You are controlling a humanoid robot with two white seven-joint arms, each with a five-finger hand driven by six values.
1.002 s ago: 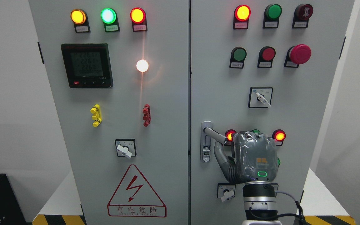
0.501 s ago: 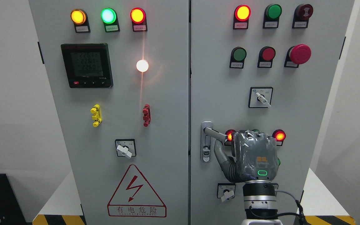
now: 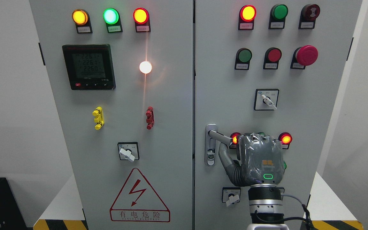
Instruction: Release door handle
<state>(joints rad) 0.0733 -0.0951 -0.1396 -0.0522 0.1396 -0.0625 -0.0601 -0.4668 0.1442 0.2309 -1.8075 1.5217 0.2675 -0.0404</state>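
The silver metal lever door handle [image 3: 218, 135] is sitting at the left edge of the grey cabinet's right-hand door [image 3: 299, 121], angling right. The right hand [image 3: 256, 161] is curling around its end, thumb beneath.

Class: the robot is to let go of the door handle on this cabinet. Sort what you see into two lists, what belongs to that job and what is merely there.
Belongs to the job:
- door handle, a lever on the right door
- right hand, at the lever's far end

Merely there:
- digital meter
- red mushroom button
- yellow clip
- warning triangle
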